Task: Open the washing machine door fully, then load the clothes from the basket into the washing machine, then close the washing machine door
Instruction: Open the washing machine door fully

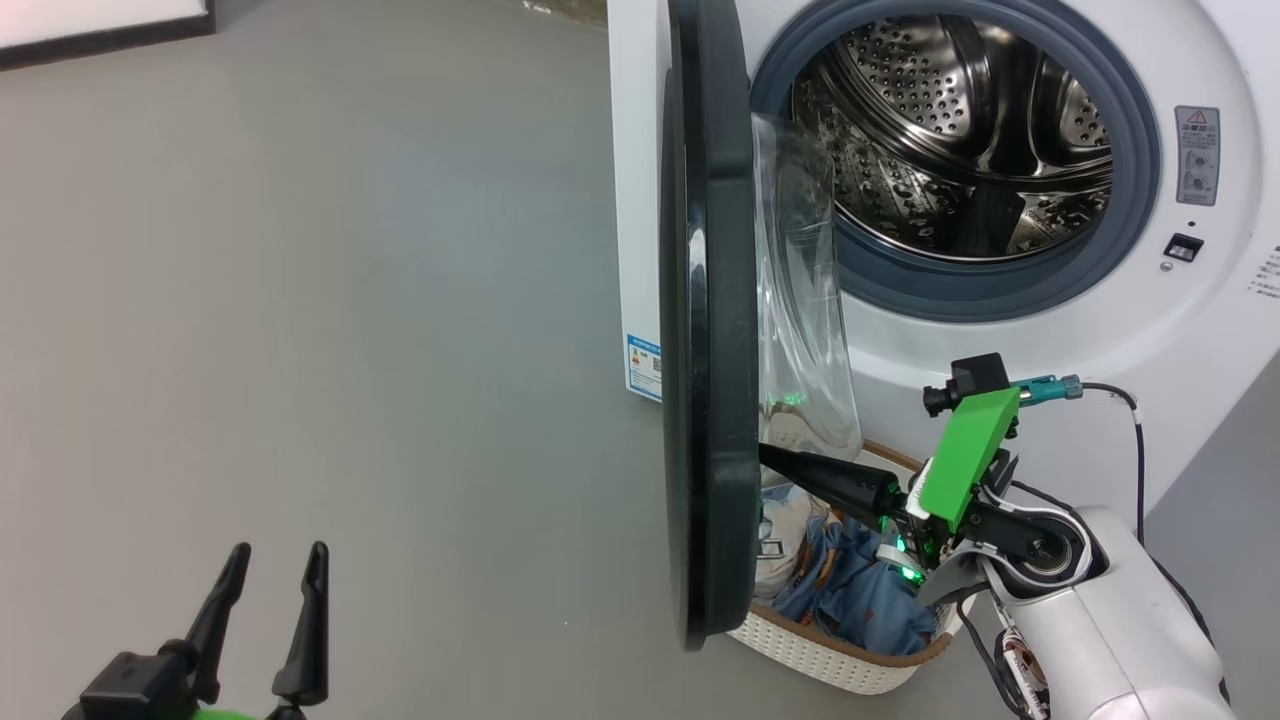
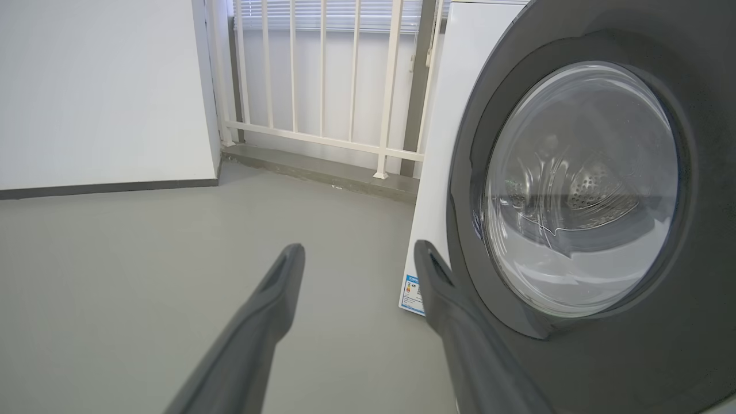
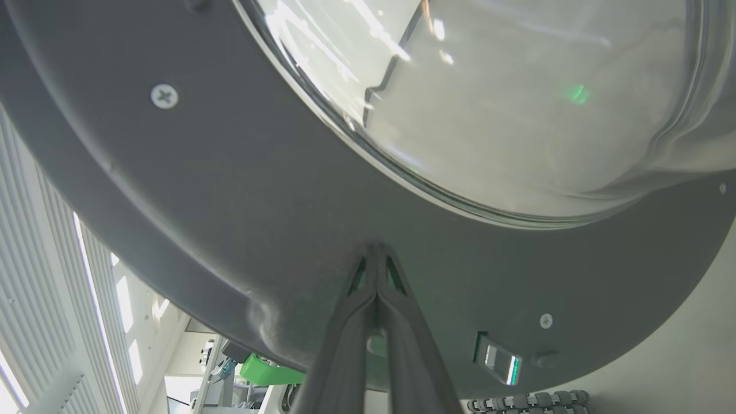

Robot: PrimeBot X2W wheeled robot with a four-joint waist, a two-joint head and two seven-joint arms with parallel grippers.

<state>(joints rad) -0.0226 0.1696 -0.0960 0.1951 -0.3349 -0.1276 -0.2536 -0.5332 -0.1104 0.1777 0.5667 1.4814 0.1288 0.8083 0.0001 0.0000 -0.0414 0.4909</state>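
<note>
**Door part-open, loading not begun**

The right gripper (image 3: 376, 256) has its 2 fingers pinched together and empty, with the tips apparently pressing the inner face of the washing machine door (image 1: 710, 330) just below the glass. The left gripper (image 1: 277, 560) is spread wide on the door's outer side, holding nothing. The door stands edge-on to the head, likely not fully open. The clothes (image 1: 860, 590) lie in the basket (image 1: 830, 655), and the drum (image 1: 960, 130) looks empty. Loading and closing remain.

The left hand (image 1: 279, 552) and right hand (image 1: 770, 460) each have two long, tapered black fingers. Behind the right sit a bright green housing (image 1: 968, 455), small black camera (image 1: 965, 383), teal plug (image 1: 1050, 386), black cable (image 1: 1138, 440) and glossy white forearm (image 1: 1110, 620).
</note>
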